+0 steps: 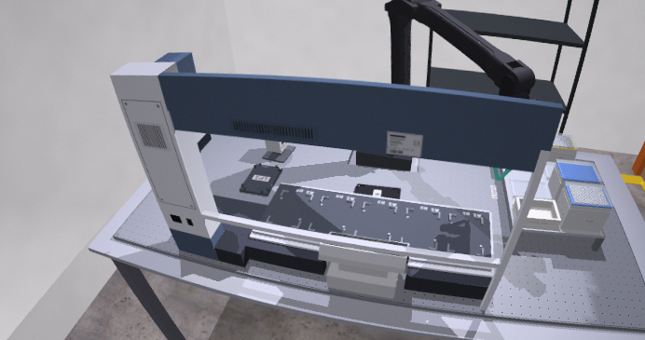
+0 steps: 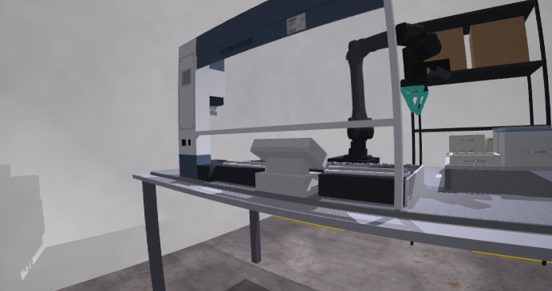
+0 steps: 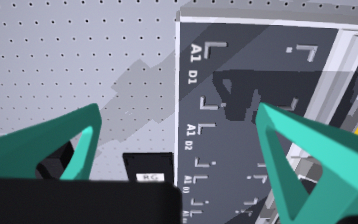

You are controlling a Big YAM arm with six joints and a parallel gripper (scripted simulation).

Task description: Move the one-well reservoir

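Hand [image 2: 415,100]: spread wide, nothing held, hanging high at right of exterior view, likely bound for shelf.
Reservoir [image 1: 541,211]: open white tub, right of top view, on shelf [image 1: 578,238], ahead of blue-topped racks [image 1: 584,196].
D2 [image 3: 215,145]: bare brackets, lower centre of wrist view, awaiting load.

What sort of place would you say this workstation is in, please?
Most likely a laboratory automation bench: a liquid handler with a blue gantry over a deck marked with numbered positions, and labware such as tip racks stacked beside it, served by a robot arm.
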